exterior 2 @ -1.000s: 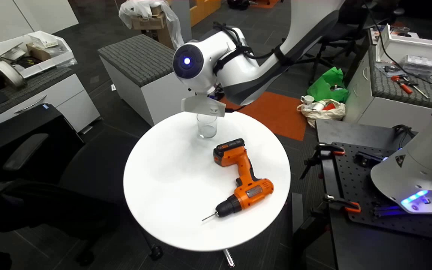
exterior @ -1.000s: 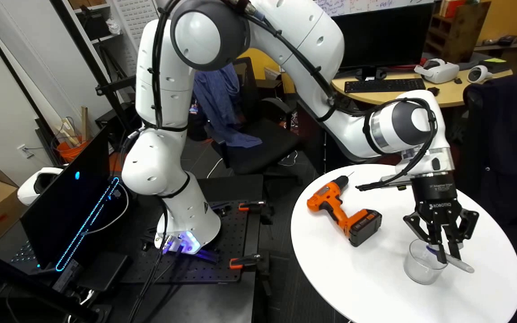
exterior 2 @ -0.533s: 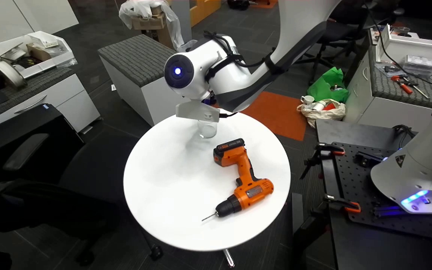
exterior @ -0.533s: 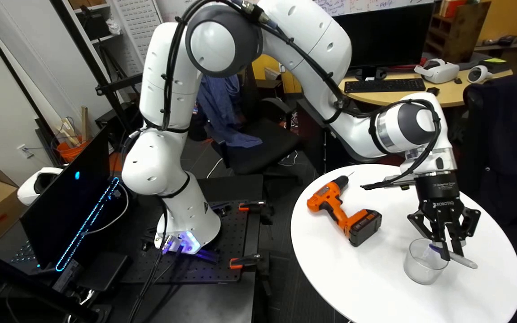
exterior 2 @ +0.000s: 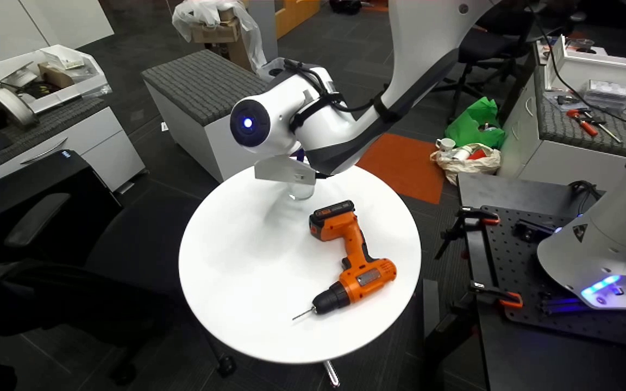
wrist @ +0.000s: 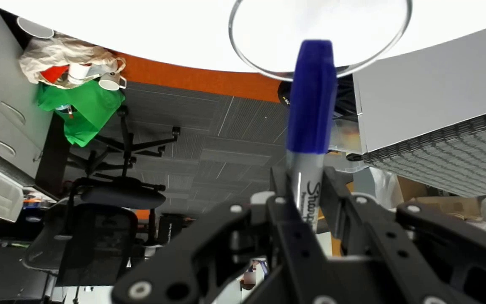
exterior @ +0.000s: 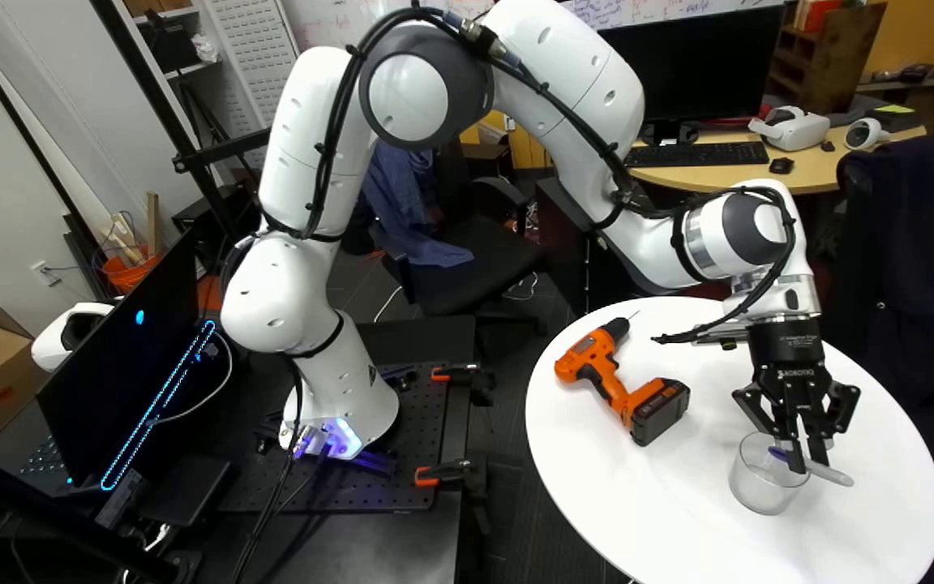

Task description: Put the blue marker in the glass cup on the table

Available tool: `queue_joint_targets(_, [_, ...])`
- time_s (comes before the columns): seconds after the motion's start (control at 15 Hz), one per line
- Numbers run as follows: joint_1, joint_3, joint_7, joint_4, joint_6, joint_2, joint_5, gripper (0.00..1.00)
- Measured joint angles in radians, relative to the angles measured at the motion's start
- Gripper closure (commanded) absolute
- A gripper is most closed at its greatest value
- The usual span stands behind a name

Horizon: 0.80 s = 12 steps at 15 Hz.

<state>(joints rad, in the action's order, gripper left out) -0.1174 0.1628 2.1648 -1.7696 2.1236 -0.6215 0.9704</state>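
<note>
Marker (wrist: 309,135) in my claw (exterior: 808,464), at the mouth of the cup (exterior: 747,487)

I have the claw clenched on the marker, its fingers (wrist: 331,185) gripping the grey barrel just behind the blue cap. The marker lies crosswise: the cap points out on the cup's side, and the grey end sticks out past the fingers the other way. In an exterior view the cap shows against the mouth of the cup, which stands upright on the round white table (exterior: 678,503). In my wrist view the cap crosses the line of the rim, though from here I can't fairly judge how high it sits or whether it touches the glass. In an exterior view the arm (exterior 2: 332,130) hides the cup's upper part, leaving its base in sight. An orange drill (exterior 2: 355,250) lies on its side on the same table, apart from the cup, its battery end nearest.
</note>
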Motion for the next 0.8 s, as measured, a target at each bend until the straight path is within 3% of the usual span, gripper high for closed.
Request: queue_joint_targets(0.8, [-0.012, -0.02, 0.0, 0.068, -0.083, -0.07, 0.0, 0.94])
